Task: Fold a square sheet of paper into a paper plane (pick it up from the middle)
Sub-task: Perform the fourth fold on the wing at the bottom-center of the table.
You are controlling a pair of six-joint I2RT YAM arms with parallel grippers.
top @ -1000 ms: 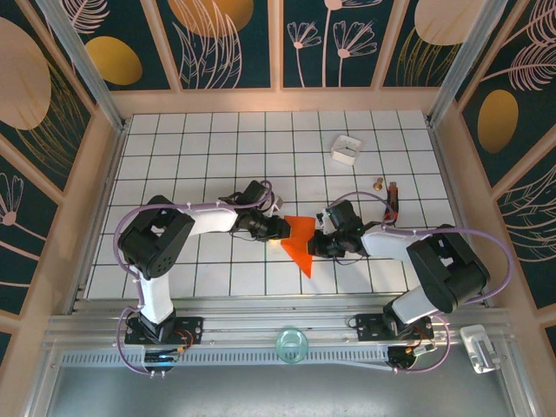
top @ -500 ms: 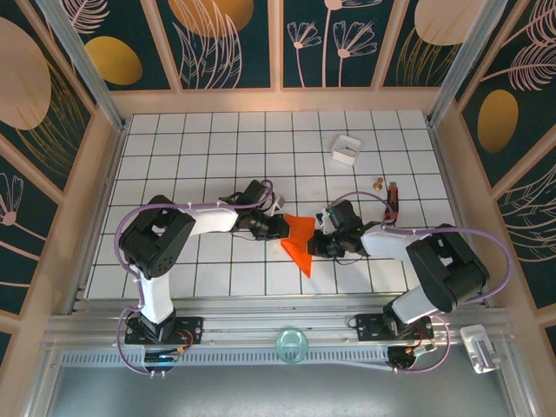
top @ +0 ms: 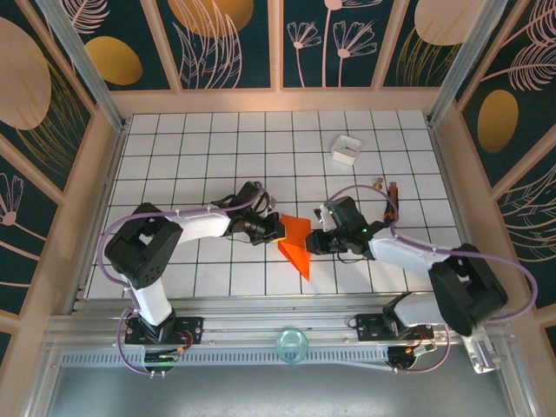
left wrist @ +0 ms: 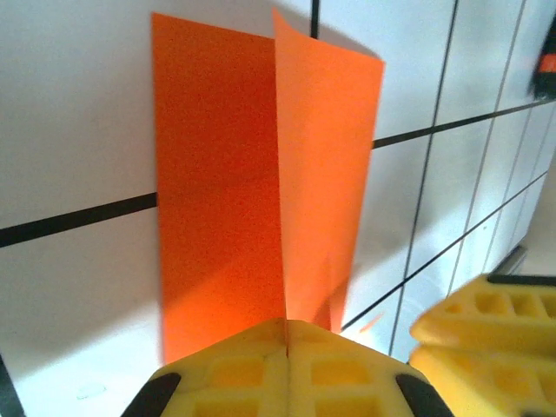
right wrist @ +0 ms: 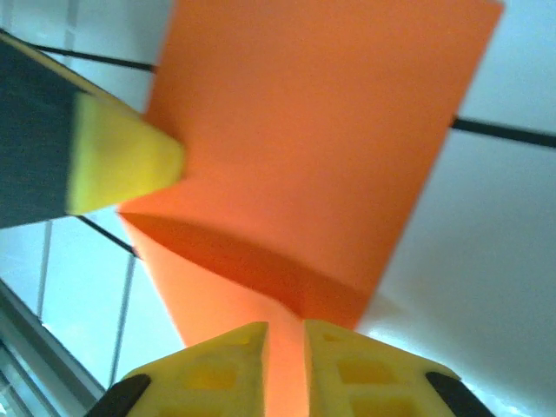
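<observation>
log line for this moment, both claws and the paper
left claw shut on folded orange paper | right claw astride its opposite edge, grip unclear | stage: mid-fold

Thin, bright orange-red square sheet of paper (top: 296, 242) was folded into a tapered wedge with one sharp centre crease, its flaps angled up in a shallow V. It sat well nearer than the small white box (top: 346, 148), slightly to its left.

Bright, even light fills the overhead view. The square sheet of paper (left wrist: 217, 191) casts soft shadows; the right wrist view is blurred.
</observation>
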